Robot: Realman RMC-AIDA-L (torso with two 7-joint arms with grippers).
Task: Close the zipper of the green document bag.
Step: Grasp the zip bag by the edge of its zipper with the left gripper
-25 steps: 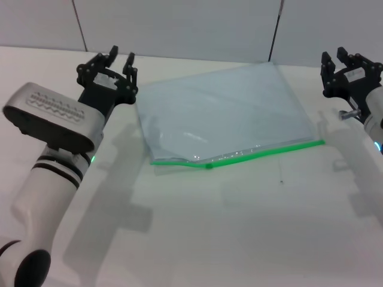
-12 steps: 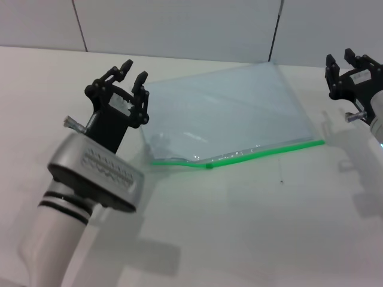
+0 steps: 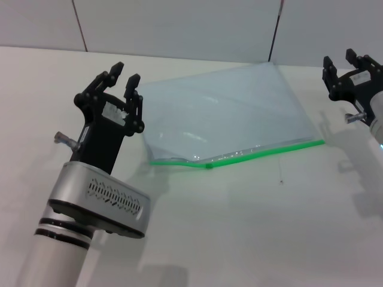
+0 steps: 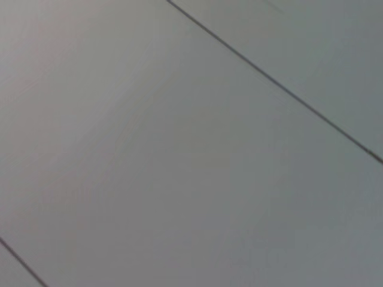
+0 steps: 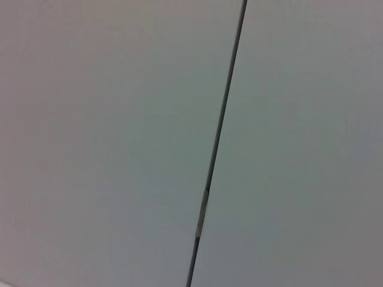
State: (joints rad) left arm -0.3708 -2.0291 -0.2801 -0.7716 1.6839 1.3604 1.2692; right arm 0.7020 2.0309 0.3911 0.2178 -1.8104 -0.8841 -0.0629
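A white table fills most of the head view, with a grey panelled wall across the top of the frame. Both wrist views show only that grey wall and its dark seams. The green document bag lies flat on the table at centre frame, turned at an angle, one corner pointing toward the wall. The zipper runs along the bag's near edge, from centre-left up toward the right, with the small green slider near its left part. The strip bends at the slider.

The left gripper stands at upper left of the frame, pointing up, just beside the bag's left edge and raised above the table; its fingers are parted with nothing between them. The right gripper sits at the far right edge of the frame, well apart from the bag, fingers likewise spread and empty.
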